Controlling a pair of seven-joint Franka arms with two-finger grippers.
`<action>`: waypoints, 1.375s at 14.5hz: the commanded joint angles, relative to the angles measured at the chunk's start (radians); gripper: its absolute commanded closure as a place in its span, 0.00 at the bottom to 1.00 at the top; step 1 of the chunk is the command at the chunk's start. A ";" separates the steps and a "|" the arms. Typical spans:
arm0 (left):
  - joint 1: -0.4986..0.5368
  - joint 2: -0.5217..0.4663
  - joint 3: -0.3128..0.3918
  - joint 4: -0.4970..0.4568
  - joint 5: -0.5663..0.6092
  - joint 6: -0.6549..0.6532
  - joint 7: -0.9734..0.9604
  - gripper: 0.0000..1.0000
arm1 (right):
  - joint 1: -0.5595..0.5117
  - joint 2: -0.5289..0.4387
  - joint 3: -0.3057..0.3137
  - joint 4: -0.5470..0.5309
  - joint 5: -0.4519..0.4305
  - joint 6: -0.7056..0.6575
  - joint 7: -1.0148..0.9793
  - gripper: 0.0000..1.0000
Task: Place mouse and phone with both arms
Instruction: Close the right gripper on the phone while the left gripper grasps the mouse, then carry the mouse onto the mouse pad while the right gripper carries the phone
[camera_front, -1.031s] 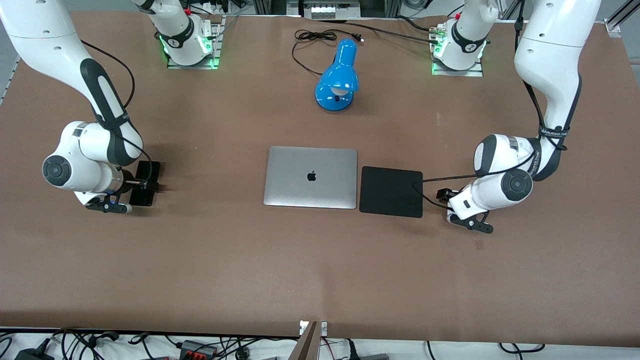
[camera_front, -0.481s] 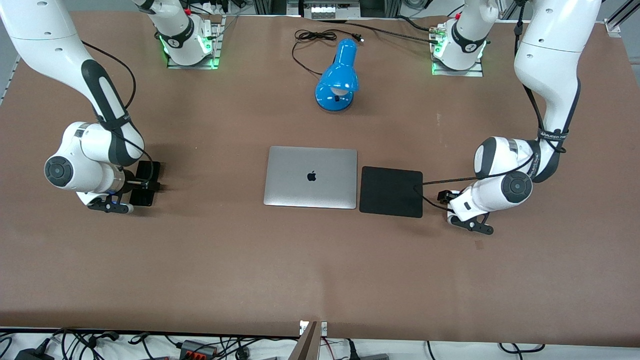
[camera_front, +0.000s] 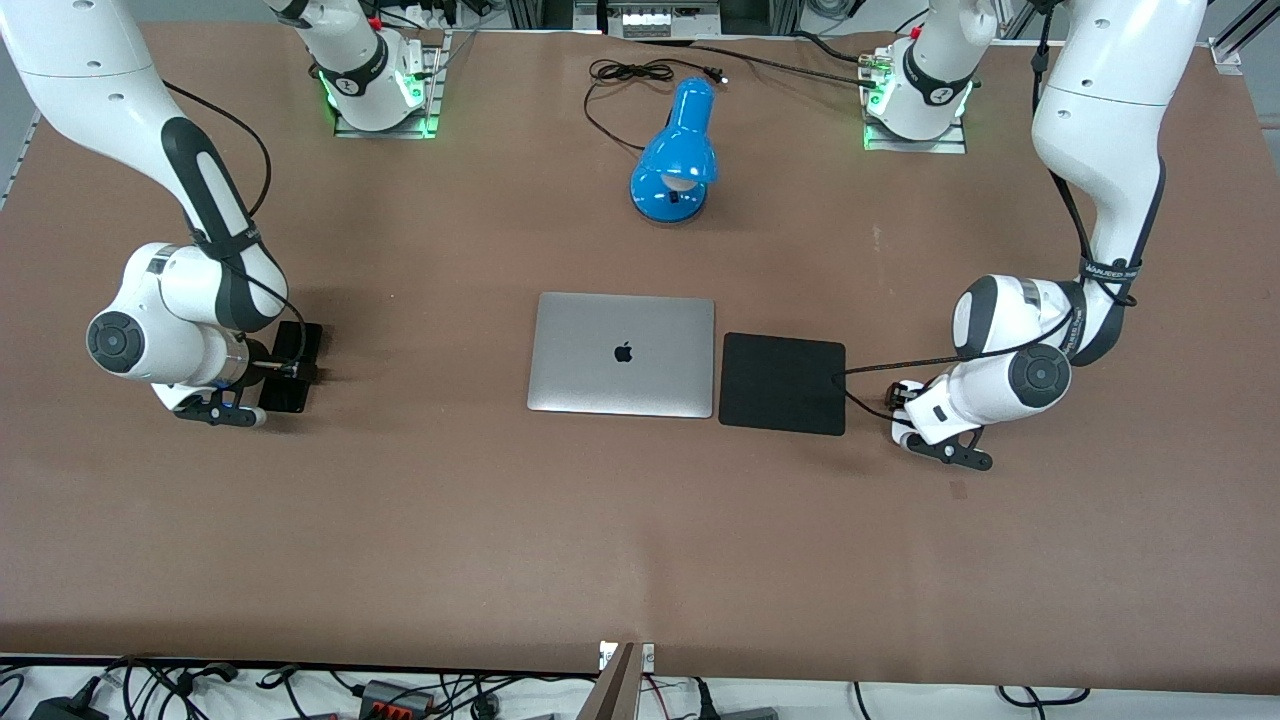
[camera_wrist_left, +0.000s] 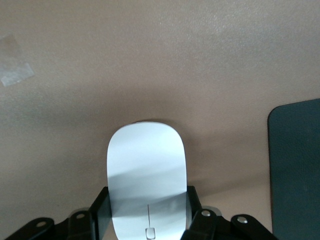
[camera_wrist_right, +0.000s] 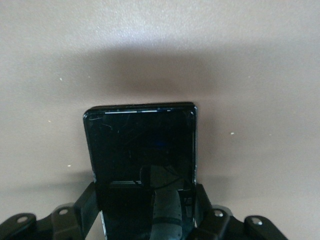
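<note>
Across the brown paper-covered table (camera_front: 640, 520), the front view shows the right gripper (camera_front: 285, 368) low at the right arm's end, fingers on the long edges of the slim black glossy phone (camera_front: 292, 366), which seems to rest on or just above the surface. At the left arm's end, the left gripper (camera_front: 905, 400) sits low just beside the black square mouse pad (camera_front: 782, 383), which lies just beside the closed silver laptop (camera_front: 622, 353). A blue desk lamp (camera_front: 676, 155) lies farther from the camera, between the bases.

From the left wrist view, the small white glossy oval mouse (camera_wrist_left: 147, 185) sits between the black fingers (camera_wrist_left: 192, 210), which press its sides; the pad's edge shows nearby.

From the right wrist view, the fingers (camera_wrist_right: 202, 200) are clamped on the phone's sides.

Both grasps look made, so the step in hand is probably lifting. Next, the mouse needs carrying onto the pad, the phone toward the laptop, I judge.
</note>
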 joint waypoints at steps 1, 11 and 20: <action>-0.003 0.007 -0.010 0.062 -0.003 -0.029 0.013 0.53 | -0.007 0.000 0.011 -0.001 0.010 -0.017 -0.006 0.57; -0.106 0.070 -0.164 0.183 0.006 -0.161 -0.330 0.52 | 0.069 -0.098 0.106 0.114 0.018 -0.232 0.101 0.67; -0.135 0.099 -0.164 0.180 0.007 -0.166 -0.407 0.00 | 0.332 -0.019 0.126 0.113 0.044 -0.098 0.477 0.67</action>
